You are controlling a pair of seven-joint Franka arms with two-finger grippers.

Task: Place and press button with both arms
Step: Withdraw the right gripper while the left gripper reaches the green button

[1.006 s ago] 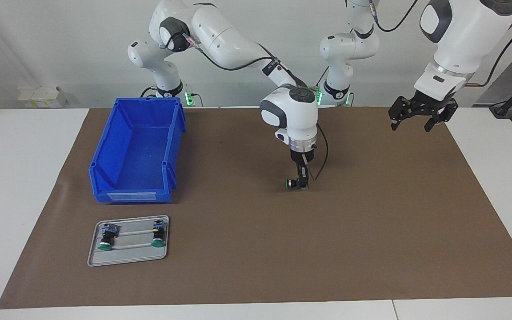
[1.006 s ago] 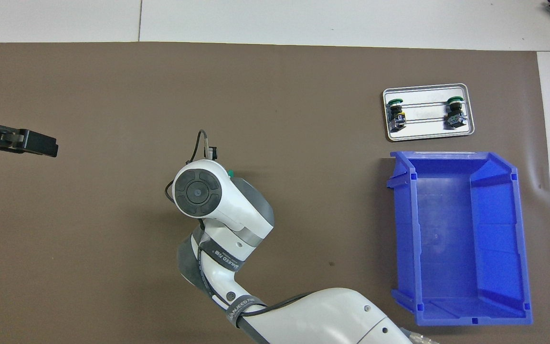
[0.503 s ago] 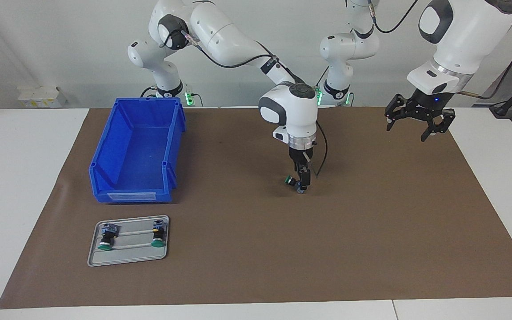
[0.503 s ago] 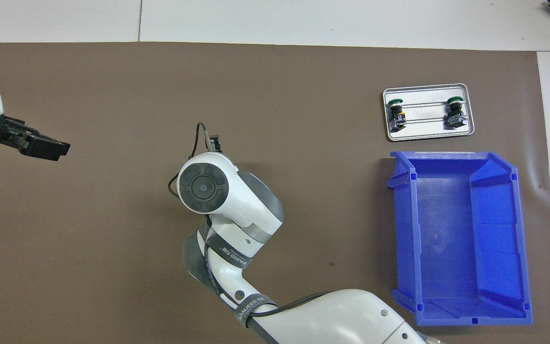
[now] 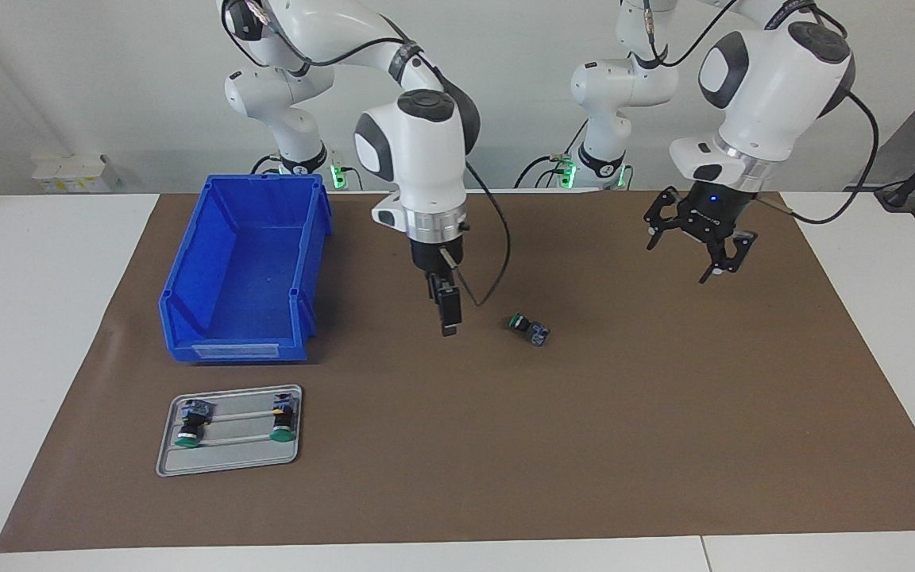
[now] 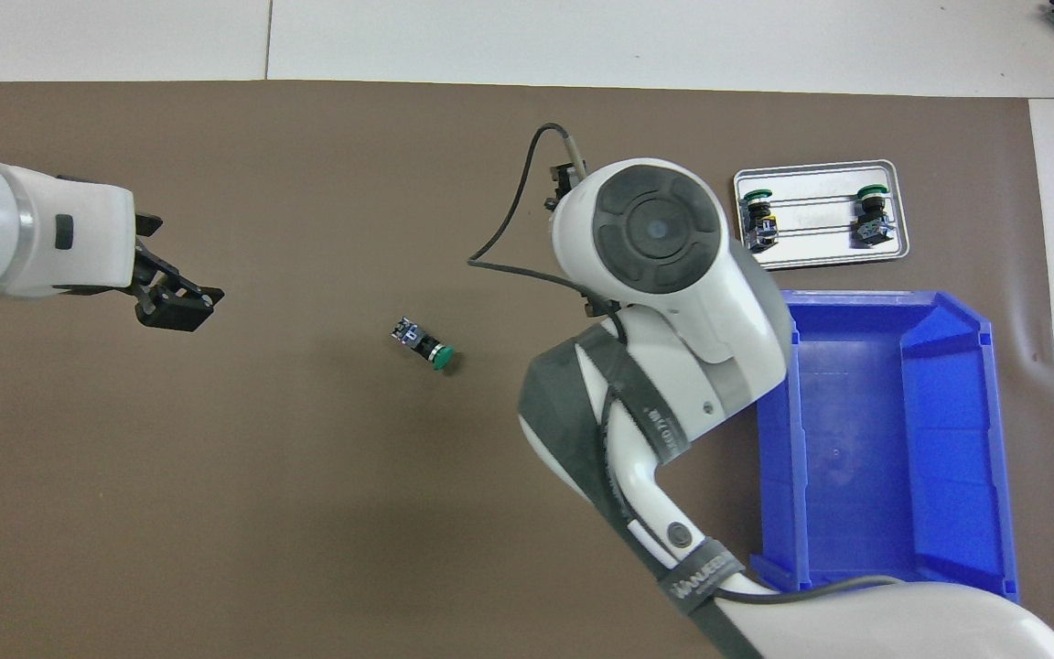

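Fingers of the left gripper (image 5: 700, 253) are spread wide over the worktop (image 5: 664, 413); the right gripper's (image 5: 448, 318) are too. The button (image 5: 528, 330) lies on its side mid-worktop, free, cap toward four o'clock from overhead. Pressed sideways, it could roll. The bin (image 5: 245, 262) looks empty; the tray (image 5: 227, 461) holds two similar buttons.

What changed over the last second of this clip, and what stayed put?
The right claw let go of the button, which now lies on its side on the brown mat, and moved up and away toward the blue bin. The left claw, open, came in over the mat toward the button. The bin and the tray with its two other buttons stayed put.
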